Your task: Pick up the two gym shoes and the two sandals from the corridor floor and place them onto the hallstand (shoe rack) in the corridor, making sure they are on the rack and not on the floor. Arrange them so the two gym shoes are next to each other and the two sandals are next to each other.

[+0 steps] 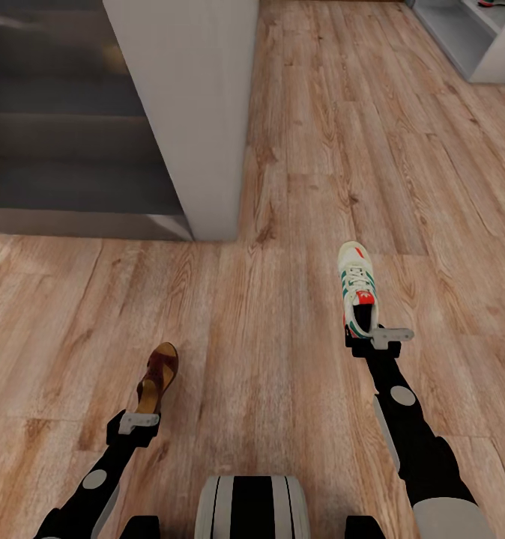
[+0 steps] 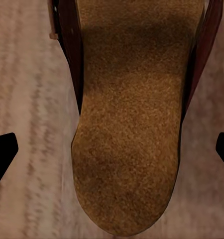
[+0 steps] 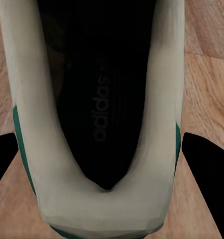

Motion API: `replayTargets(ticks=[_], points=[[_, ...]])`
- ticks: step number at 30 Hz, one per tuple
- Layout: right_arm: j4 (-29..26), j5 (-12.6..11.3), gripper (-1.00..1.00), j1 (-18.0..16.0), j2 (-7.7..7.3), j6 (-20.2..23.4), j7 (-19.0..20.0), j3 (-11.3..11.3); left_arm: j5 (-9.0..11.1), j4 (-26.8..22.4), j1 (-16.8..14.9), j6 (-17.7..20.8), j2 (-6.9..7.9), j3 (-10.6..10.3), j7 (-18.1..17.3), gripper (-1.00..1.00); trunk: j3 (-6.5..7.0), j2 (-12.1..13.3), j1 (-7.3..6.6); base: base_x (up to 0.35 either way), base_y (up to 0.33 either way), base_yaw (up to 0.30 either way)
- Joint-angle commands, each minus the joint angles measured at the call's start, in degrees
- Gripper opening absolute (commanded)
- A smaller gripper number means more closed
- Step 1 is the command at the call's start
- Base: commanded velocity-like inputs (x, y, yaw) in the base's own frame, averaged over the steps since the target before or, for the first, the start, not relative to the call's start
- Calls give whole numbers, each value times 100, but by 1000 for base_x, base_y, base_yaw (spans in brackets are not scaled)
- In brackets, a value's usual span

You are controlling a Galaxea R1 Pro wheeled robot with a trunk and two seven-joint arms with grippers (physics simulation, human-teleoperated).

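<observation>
- Light brown wood-grain plank corridor floor point(image 1: 297, 187) wide and open ahead of both arms, running unbroken toward the far right corner.
- White square pillar point(image 1: 185, 112) standing ahead to the left, its base edge meeting the floor; dark grey stair treads point(image 1: 65, 127) stepping up just beside it on the left.
- White/light-grey shoe rack with open shelves point(image 1: 473, 34) at the far right corner, well apart from both arms; small red-and-white item point(image 1: 498, 2) on its top edge, too cropped to identify.
- Dark reddish-brown strappy sandal with tan wedge sole point(image 1: 158, 374) lying on the floor at lower left, toe pointing away, heel end nearest the left fingers point(image 1: 138, 423).
- In the left wrist view, tan footbed of the sandal point(image 2: 129, 124) centred between two black fingertips point(image 2: 2, 157) at the frame sides; tips spread wide, clear of the sandal on both sides, floor visible in the gaps.
- White low-top gym shoe with green side stripes and red-orange patches point(image 1: 357, 288) held in the right gripper at right of centre, toe pointing away, heel between the right fingers point(image 1: 380, 337).
- In the right wrist view, heel collar and dark insole of the gym shoe point(image 3: 97, 114) between black fingertips point(image 3: 206, 169); tips against the shoe walls.
- Sandal and gym shoe well apart, bare floor between them.
</observation>
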Motion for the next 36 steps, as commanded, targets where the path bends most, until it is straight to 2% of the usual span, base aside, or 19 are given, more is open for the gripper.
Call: replayTargets(ticks=[1, 11, 28, 31, 36], points=[[0, 59, -100, -1, -1, -1, -20, 2, -53, 1, -3, -24, -5, 45, -39, 100, -3, -1, -1, 0, 0, 0], [0, 59, -100, -1, -1, -1, -20, 2, -53, 0, -5, -24, -2, 45, -32, 100, -236, -13, 22, 0, 0, 0], [0, 59, -100, -1, -1, -1, -20, 2, -53, 1, -1, -24, -7, 45, -34, 100, -266, -13, 22, 0, 0, 0], [0, 59, -100, -1, -1, -1, -20, 2, -53, 6, -5, -24, -3, 50, -32, 100, -332, -17, 30, 0, 0, 0], [0, 59, -100, -1, -1, -1, -20, 2, -53, 8, 0, -24, -6, 48, -33, 100, -332, -17, 30, 0, 0, 0]])
